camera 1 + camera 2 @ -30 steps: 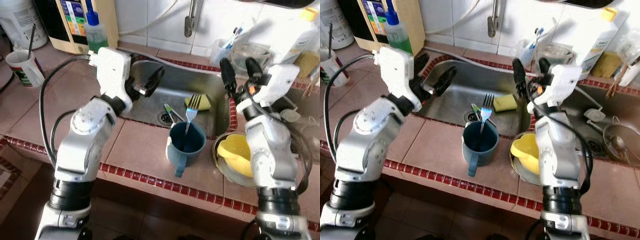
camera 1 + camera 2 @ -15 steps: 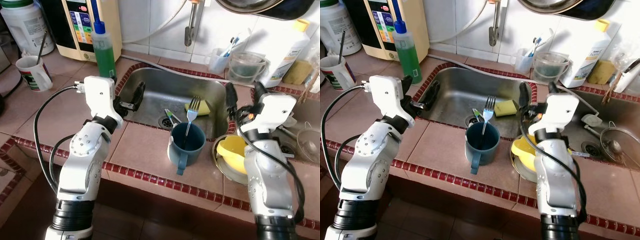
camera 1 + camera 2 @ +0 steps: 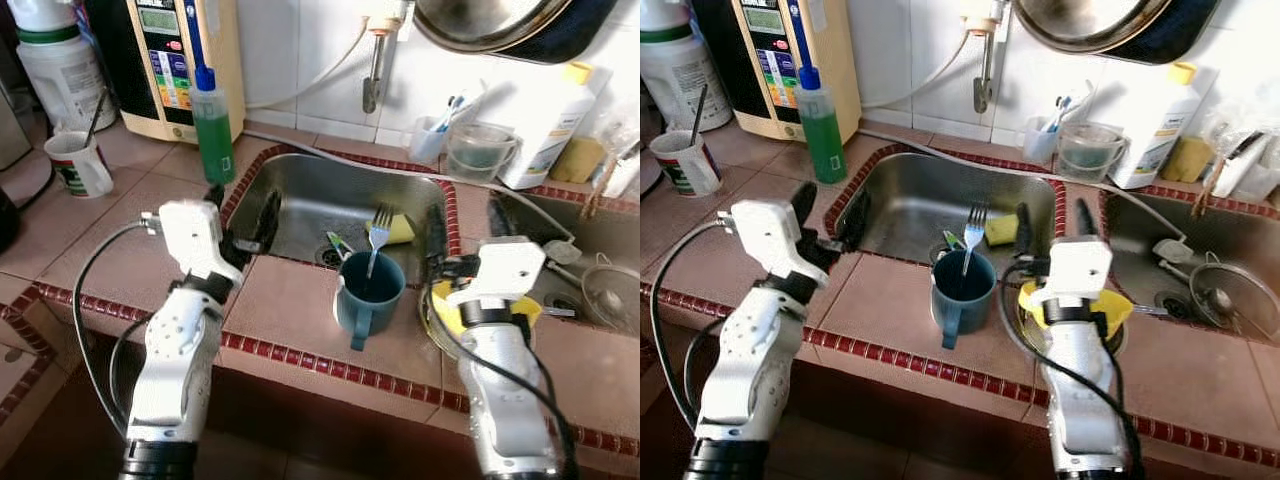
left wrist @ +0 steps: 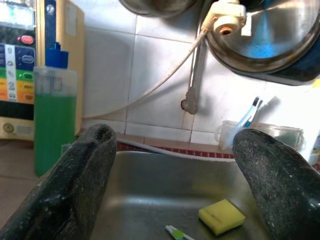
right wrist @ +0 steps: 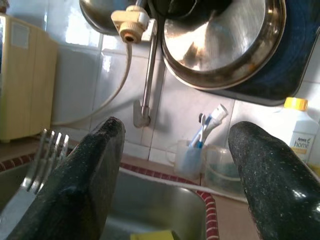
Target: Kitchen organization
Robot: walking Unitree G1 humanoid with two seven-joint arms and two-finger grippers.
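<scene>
Sink: stainless steel basin (image 3: 330, 205) set in a tiled pink counter (image 3: 290, 300) edged with red tiles; it lies just ahead of both grippers, between them.
Pan: large round metal pan (image 5: 220, 35) hanging on the white tiled wall, above and ahead of the right gripper.
Appliance: cream box with a coloured button panel (image 3: 180, 60), well ahead of the left gripper, on its outer side.
Bottle, white: tall white plastic bottle with a yellow cap (image 3: 555, 125), ahead of the right gripper, on its outer side.
Bottle, green: clear bottle of green liquid with a blue cap (image 3: 211, 125), just ahead of the left gripper at the sink's corner.
Left gripper: (image 3: 243, 208) hovers over the sink's left rim, its two black fingers (image 4: 75, 180) spread apart, holding nothing.
Right gripper: (image 3: 468, 215) hovers over the sink's right rim, fingers (image 5: 85, 175) spread wide, holding nothing.
Mug, blue: dark blue ceramic mug (image 3: 368, 297) stands upright on the counter at the sink's front edge, between the two grippers, nearer the right one.
Bowl: yellow bowl (image 3: 1110, 308) in a metal dish, under the right forearm.
Mug, white: white cup with a stick in it (image 3: 80, 162), far out beside the left arm.
Sponge: yellow sponge (image 4: 221, 216) in the sink, ahead of the left gripper.
Fork: silver metal fork (image 3: 376, 238) stands tines-up in the blue mug, leaning toward the sink.
</scene>
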